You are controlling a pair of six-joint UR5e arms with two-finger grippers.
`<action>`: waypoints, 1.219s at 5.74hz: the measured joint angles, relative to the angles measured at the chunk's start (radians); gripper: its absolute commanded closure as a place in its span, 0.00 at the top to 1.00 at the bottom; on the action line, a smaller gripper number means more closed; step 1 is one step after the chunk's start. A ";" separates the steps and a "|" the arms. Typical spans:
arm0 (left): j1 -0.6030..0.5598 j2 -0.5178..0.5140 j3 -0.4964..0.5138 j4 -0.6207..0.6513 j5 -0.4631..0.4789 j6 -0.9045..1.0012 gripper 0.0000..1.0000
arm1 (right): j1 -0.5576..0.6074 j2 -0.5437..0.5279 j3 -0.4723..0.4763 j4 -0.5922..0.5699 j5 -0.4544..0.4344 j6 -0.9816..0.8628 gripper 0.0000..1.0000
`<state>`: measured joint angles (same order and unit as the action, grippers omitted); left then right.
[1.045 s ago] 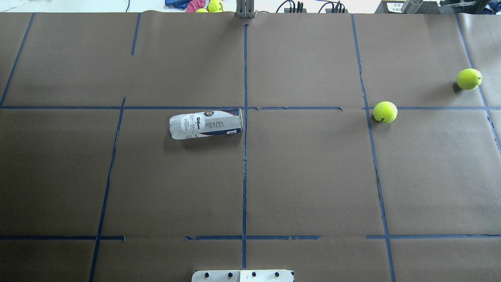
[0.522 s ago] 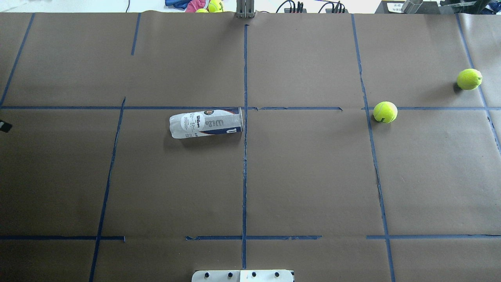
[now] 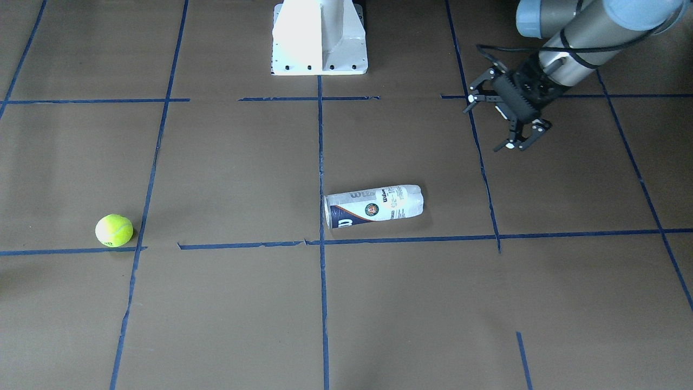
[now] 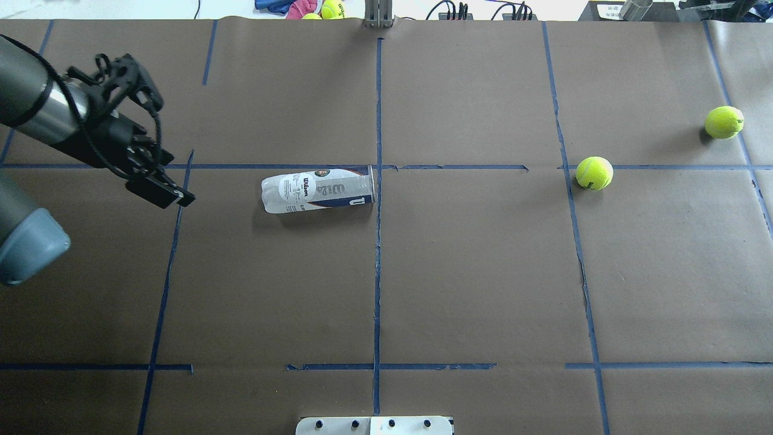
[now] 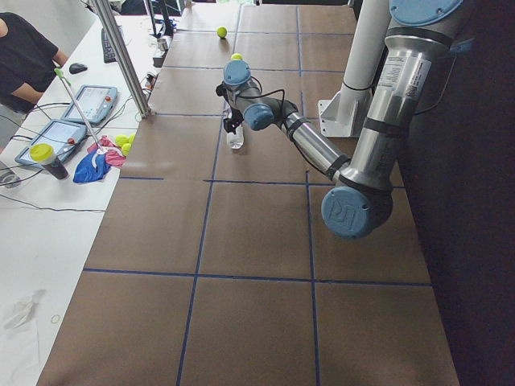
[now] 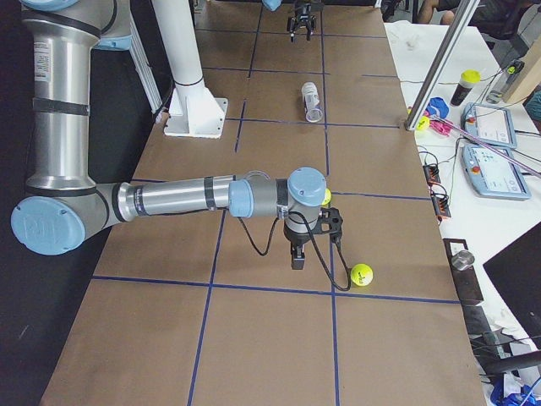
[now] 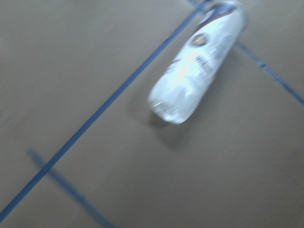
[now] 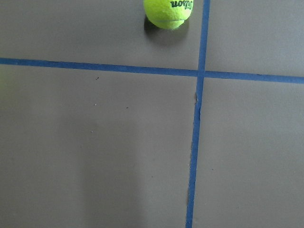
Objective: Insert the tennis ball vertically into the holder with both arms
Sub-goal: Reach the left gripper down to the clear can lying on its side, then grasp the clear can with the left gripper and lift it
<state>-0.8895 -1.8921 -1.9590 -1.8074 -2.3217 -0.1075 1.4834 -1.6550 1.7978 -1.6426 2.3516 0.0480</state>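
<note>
The left claw (image 3: 482, 129) hangs spread wide, well apart from the can (image 4: 318, 190), which lies on its side by the centre tape line (image 4: 377, 272). The ball (image 4: 594, 173) rests on the table's right half, a second ball (image 4: 723, 121) beyond. The right claw (image 6: 297, 254) hovers nearby; it is open.

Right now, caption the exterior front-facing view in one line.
Open left gripper hangs apart from the holder lying on its side; a tennis ball sits far off.
</note>
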 measured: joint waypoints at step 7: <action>0.294 -0.506 0.385 0.258 0.470 0.265 1.00 | 0.000 -0.002 0.015 0.000 0.000 0.003 1.00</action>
<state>-0.5952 -2.3980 -1.5739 -1.5495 -1.8512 0.1574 1.4834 -1.6566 1.8128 -1.6429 2.3516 0.0509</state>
